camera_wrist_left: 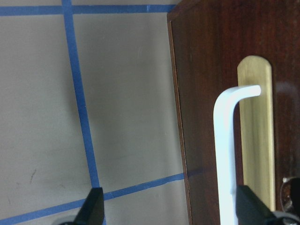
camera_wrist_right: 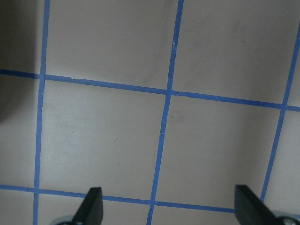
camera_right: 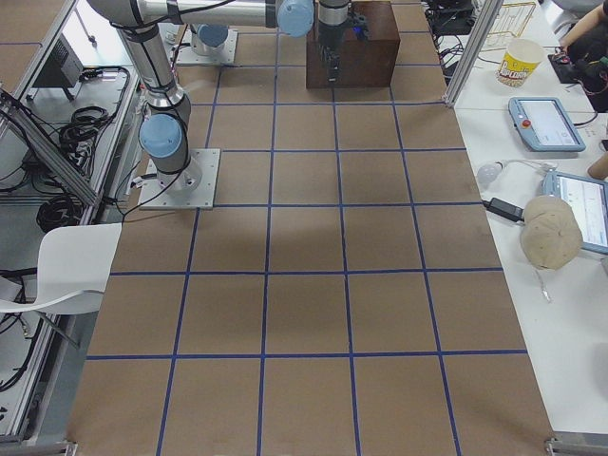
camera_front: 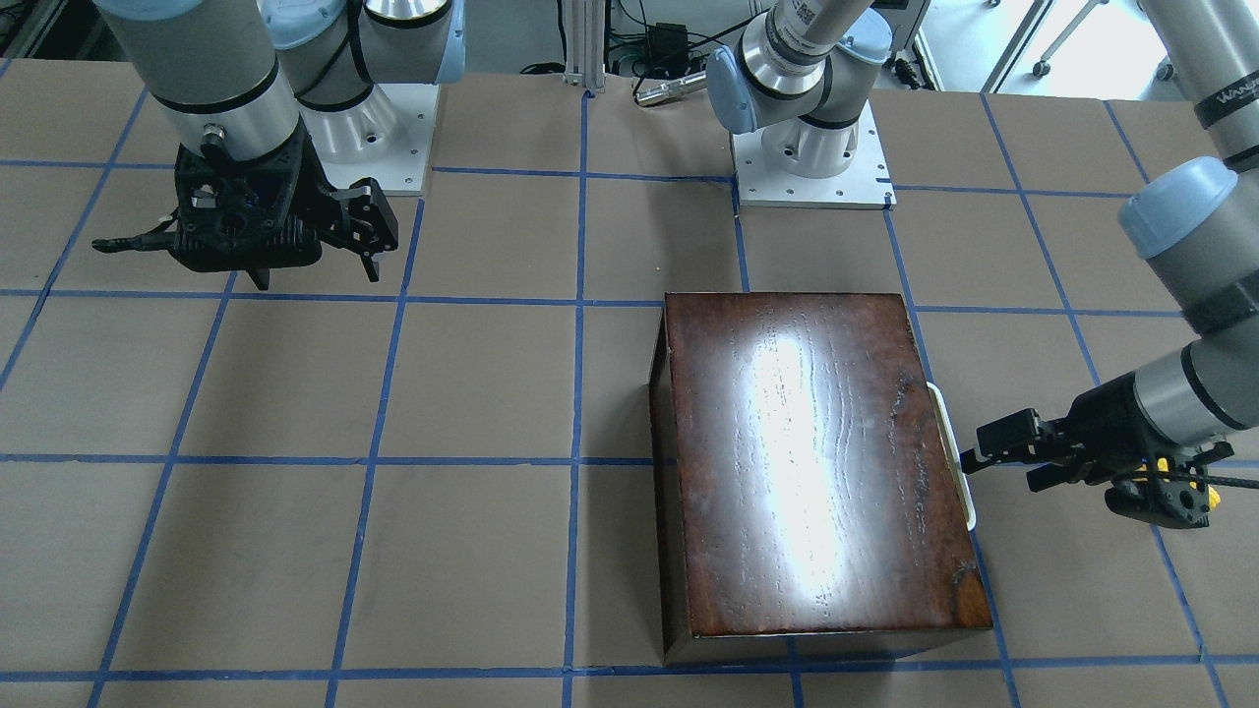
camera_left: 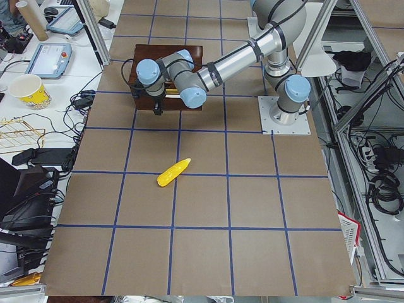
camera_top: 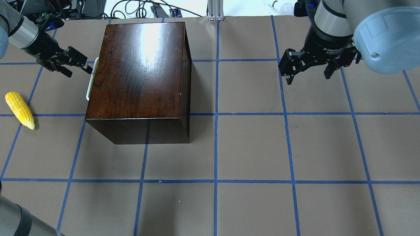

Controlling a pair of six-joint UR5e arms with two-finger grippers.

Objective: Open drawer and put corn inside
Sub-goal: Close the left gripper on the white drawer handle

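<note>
The drawer point(camera_wrist_left: 206, 93) sits shut in the box point(camera_top: 141, 70), its front flush with the box edge. The left tool point(camera_top: 79, 67) is level with the handle point(camera_top: 91, 79), released, its fingers spread wide; in the wrist view the handle runs just inside one fingertip point(camera_wrist_left: 248, 206), and whether they touch is unclear. The corn point(camera_top: 20, 110) lies on the surface point(camera_top: 251, 147), near the handle side of the box and apart from it. The right tool point(camera_top: 308, 76) hangs released over bare surface, well away from the box.

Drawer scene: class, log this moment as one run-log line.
drawer shut | left gripper open beside handle | corn on table | right gripper open, empty
</note>
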